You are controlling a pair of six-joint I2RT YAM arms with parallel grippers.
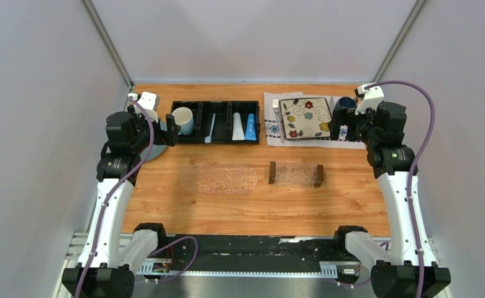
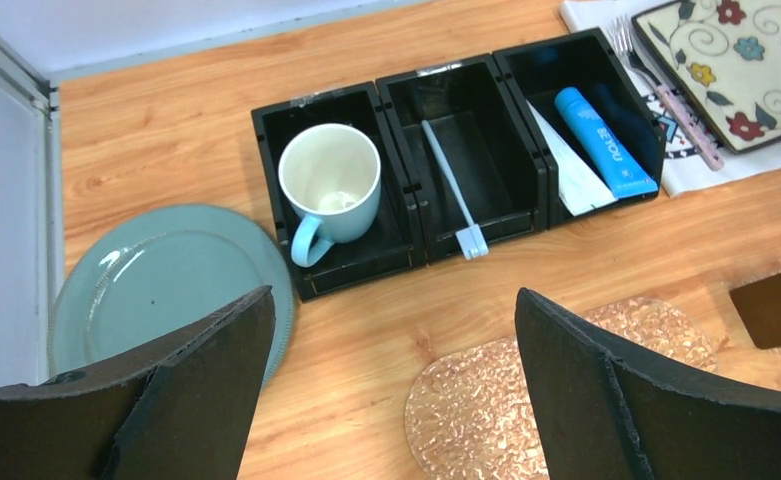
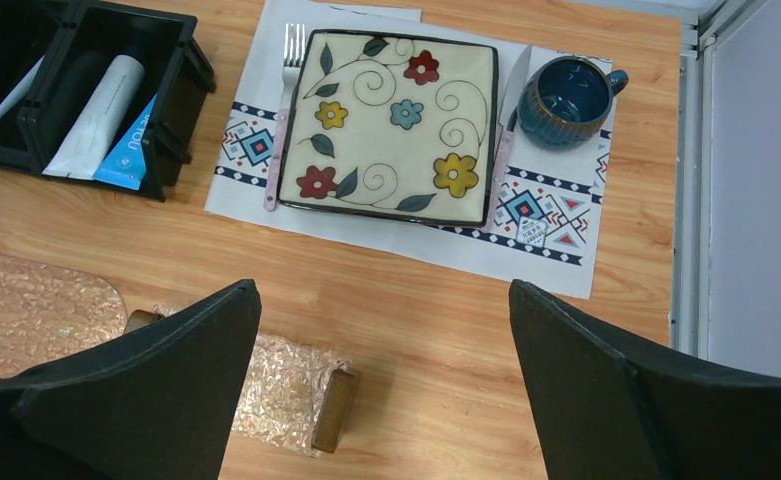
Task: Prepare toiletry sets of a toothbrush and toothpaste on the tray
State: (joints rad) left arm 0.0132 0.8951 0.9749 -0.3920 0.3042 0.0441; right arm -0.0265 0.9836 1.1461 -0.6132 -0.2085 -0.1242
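Left gripper [image 2: 391, 300] sits closest to the lens, its jaws spread wide with nothing between them. It hovers over the wooden worktop [image 2: 216, 130], just short of the black three-compartment organizer [image 2: 391, 140]. Right gripper [image 3: 382, 290] has jaws equally wide and empty, at the far right of the worktop.

Slim white-and-light-blue toothbrush [image 2: 453, 190] lies lengthwise in the organizer's middle compartment, head propped on the near wall. Blue toothpaste tube [image 2: 606, 140] and white toothpaste tube [image 2: 571, 170] share the right compartment. White mug with a pale blue handle [image 2: 331, 185] stands in the left one.

Small clear textured tray with dark brown wooden end bars [image 1: 295, 175] lies mid-worktop, well apart from the organizer. Nothing is on it.

Reading: you are at the very start, with the first pick not yet made. The left arm looks best placed for the toothbrush.

Next move, as you'd plan it:
- Bring the jaws down across the handle, not along it. The compartment is narrow, so its side walls may foul the fingers.
- The raised head end is the easiest place to grip.
- Lift clear before you cross to the tray.
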